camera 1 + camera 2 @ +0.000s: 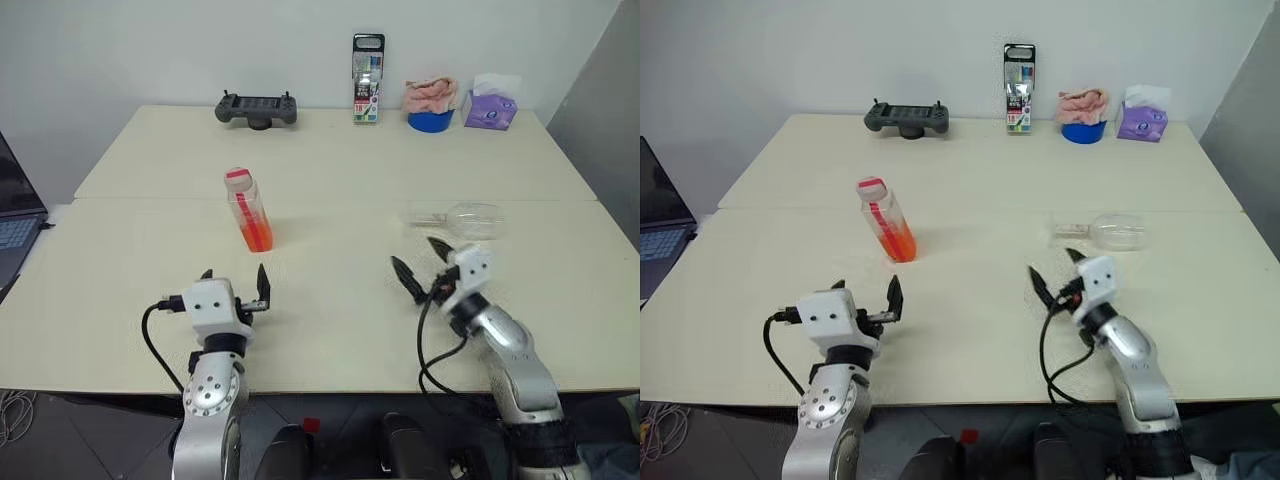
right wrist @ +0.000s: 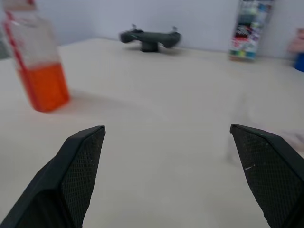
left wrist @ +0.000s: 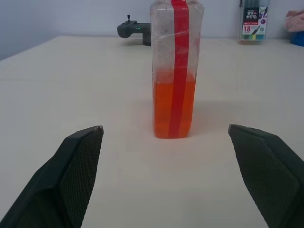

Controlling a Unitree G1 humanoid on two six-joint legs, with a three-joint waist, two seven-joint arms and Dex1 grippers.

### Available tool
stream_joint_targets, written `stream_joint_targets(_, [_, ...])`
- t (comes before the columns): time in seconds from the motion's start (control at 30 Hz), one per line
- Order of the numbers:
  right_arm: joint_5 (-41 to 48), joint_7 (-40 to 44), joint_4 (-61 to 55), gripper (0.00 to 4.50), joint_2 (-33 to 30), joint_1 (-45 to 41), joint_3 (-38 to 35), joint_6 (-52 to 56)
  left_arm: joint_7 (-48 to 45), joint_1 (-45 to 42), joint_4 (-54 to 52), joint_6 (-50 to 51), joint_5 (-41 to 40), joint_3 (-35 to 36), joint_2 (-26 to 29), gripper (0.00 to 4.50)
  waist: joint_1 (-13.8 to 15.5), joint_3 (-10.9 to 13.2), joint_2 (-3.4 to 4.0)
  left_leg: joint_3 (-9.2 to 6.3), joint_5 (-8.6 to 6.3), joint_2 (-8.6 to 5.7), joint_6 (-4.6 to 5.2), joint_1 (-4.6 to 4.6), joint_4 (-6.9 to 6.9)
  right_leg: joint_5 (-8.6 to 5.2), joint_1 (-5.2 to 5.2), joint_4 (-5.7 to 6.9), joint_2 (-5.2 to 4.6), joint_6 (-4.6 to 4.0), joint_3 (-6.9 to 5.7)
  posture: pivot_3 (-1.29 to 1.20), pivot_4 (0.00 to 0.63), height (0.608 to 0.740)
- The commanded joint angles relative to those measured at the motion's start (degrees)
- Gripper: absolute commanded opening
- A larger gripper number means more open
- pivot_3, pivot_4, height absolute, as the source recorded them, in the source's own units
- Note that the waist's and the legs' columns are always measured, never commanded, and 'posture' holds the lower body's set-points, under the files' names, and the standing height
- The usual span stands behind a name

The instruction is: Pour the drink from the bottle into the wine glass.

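Clearly the coming move turns on the small clear squarish plastic bottle (image 1: 249, 209) with its red cap and red label stripe: it stands upright on the pale cream table (image 1: 330, 330), its long axis vertical, roughly at twelve o'clock from the left gripper (image 1: 237, 283) and near it, framed between that gripper's two black fingers (image 3: 78, 164) in the left wrist view. The translucent orange-red drink (image 3: 173, 108) fills the lower part of the bottle. Both sets of jaws stand spread wide and hold nothing. The left arm looks the nearer one to the bottle; the right gripper (image 1: 420, 262) sits well apart from it, with the bottle off at about ten o'clock. The clear colourless stemmed wine glass (image 1: 462, 217) lies on its side, long axis across the table, at about one o'clock from the right gripper and near it, so it would likely need righting before any pouring. Along the far edge by the white wall stand a dark game controller (image 1: 256, 108), a tall marker pack (image 1: 367, 79), a blue bowl holding pink cloth (image 1: 431, 104) and a purple tissue box (image 1: 491, 105); a laptop (image 1: 15, 220) sits off at nine o'clock.
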Motion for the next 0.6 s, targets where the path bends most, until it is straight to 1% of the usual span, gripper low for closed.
stream_joint_targets(0.03, [3.8, 4.0, -2.3, 4.50, -1.6, -4.9, 0.6, 4.8, 1.0, -2.5, 0.0, 1.0, 0.7, 1.2, 0.2, 4.48, 0.0, 0.0, 0.00, -0.02, 0.00, 0.00, 0.00, -0.01, 0.00, 0.00, 0.01, -0.02, 0.00, 0.00, -0.01, 0.00, 0.150, 0.740])
stream_joint_targets(0.1, [5.7, 5.2, -2.0, 4.50, -2.0, -8.4, 0.5, 7.6, 1.3, -4.4, 0.7, 2.1, 0.6, 1.8, 0.4, 4.48, 0.1, 0.0, 0.00, -0.04, 0.00, -0.01, 0.00, -0.02, 0.00, 0.12, 0.02, -0.03, -0.02, -0.19, -0.05, 0.00, 0.150, 0.740])
stream_joint_targets(0.3, [9.1, 8.4, 0.9, 4.50, -2.5, -16.8, -0.4, 12.2, -0.6, -10.2, 2.6, 5.0, -1.4, 3.9, 1.9, 4.48, 0.1, 0.0, 0.00, -0.06, 0.00, -0.01, 0.00, -0.02, 0.01, 0.14, 0.00, 0.00, -0.01, -0.22, -0.08, 0.00, 0.150, 0.740])
stream_joint_targets(0.43, [10.7, 11.4, 2.6, 4.50, -3.5, -19.9, -0.4, 13.3, -1.7, -15.1, 5.1, 5.4, -1.1, 4.4, 4.4, 4.48, 0.1, 0.0, 0.00, -0.09, 0.00, -0.02, 0.00, -0.03, 0.01, 0.16, 0.00, 0.01, -0.02, -0.25, -0.10, 0.00, 0.150, 0.740])
stream_joint_targets(0.6, [10.8, 12.2, 4.2, 4.50, -3.4, -21.7, -0.3, 13.0, -1.7, -18.4, 8.8, 4.8, -1.2, 4.3, 4.5, 4.48, 0.1, 0.0, 0.00, -0.07, 0.00, -0.02, 0.00, -0.02, 0.00, 0.17, 0.00, 0.02, -0.04, -0.25, -0.08, 0.00, 0.150, 0.740])
